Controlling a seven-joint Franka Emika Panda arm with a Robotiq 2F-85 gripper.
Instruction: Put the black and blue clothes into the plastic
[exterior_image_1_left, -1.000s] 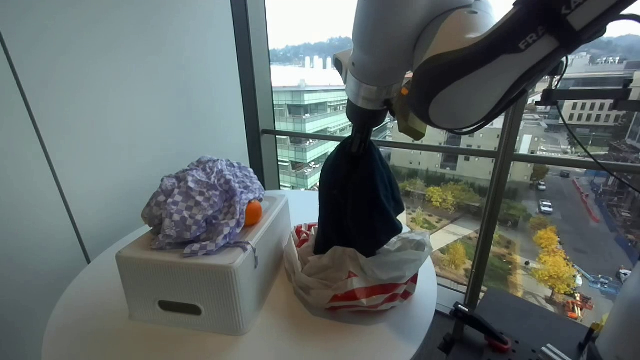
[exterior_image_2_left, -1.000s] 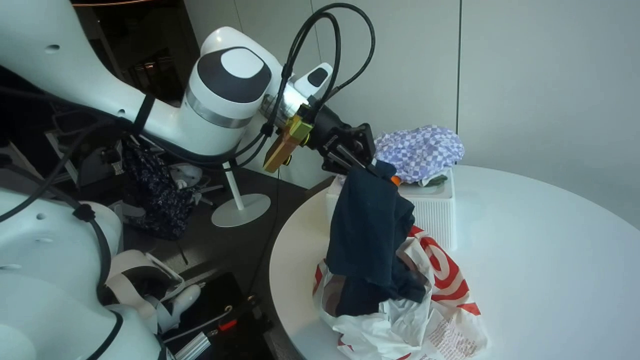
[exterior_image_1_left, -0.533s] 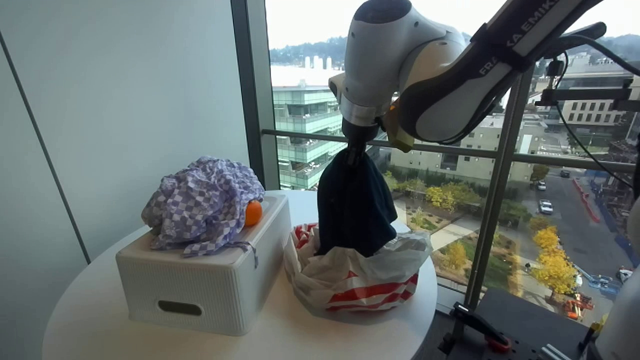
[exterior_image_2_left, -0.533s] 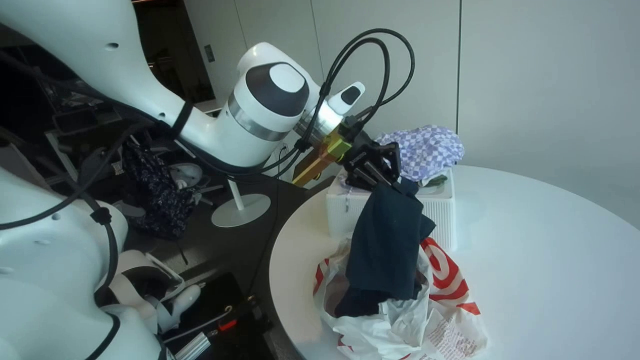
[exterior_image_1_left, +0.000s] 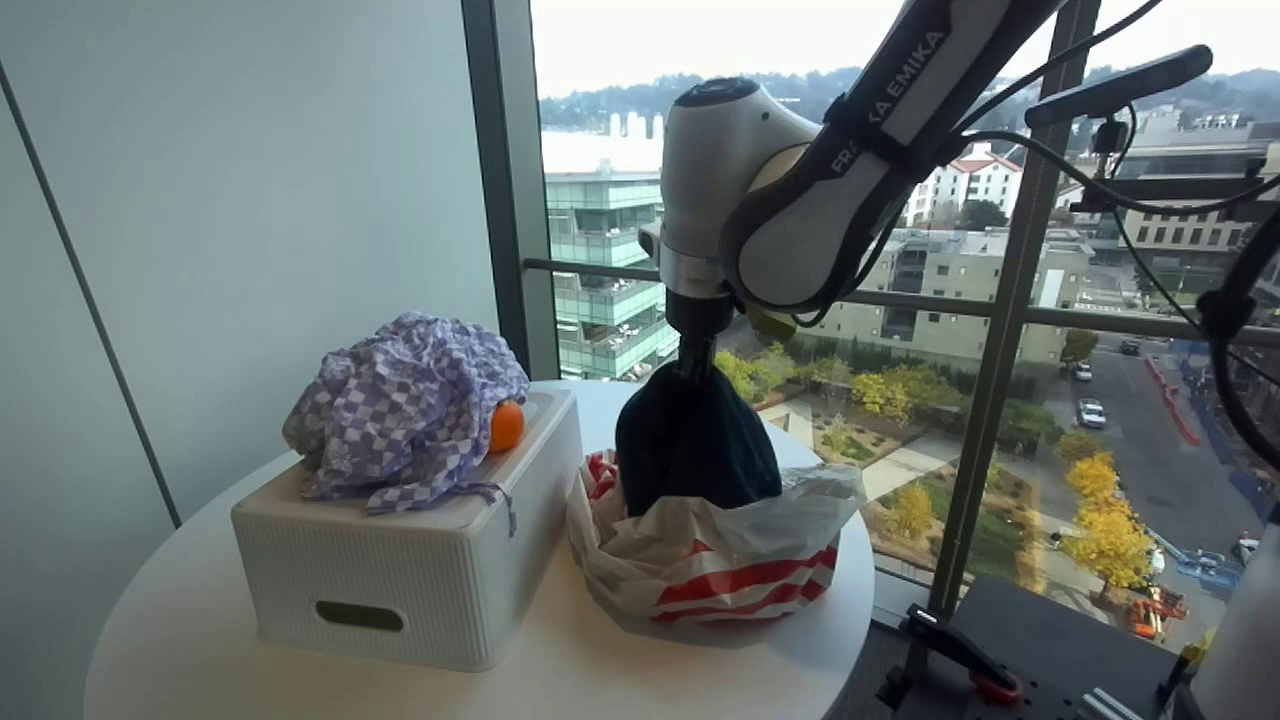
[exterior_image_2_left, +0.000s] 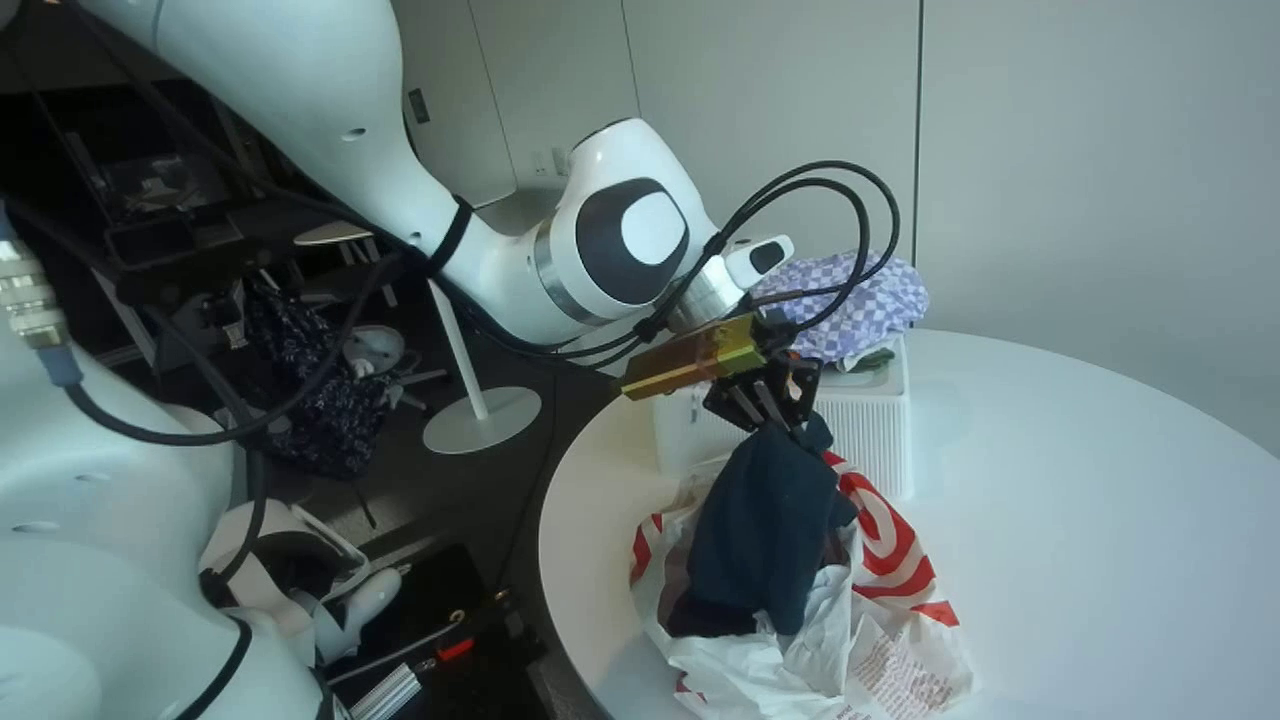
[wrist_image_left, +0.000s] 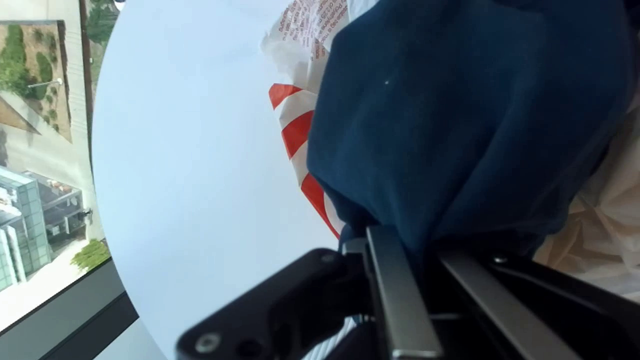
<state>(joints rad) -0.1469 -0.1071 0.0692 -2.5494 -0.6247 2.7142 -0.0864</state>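
Cloth (exterior_image_2_left: 765, 520) lengthwise downward into bag (exterior_image_2_left: 835, 655)

The white arm (exterior_image_2_left: 500, 270) was looped with black cables (exterior_image_2_left: 650, 328); the black pincer (wrist_image_left: 417, 245) was faced with grey strips (wrist_image_left: 402, 300).

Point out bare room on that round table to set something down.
In an exterior view, the widest bare patch of table lies right of the white box and plastic bag. A narrower wedge opens between them. Crowded: the bag, where the gripper holds dark cloth, and the box top, under checkered cloth and a round orange object.
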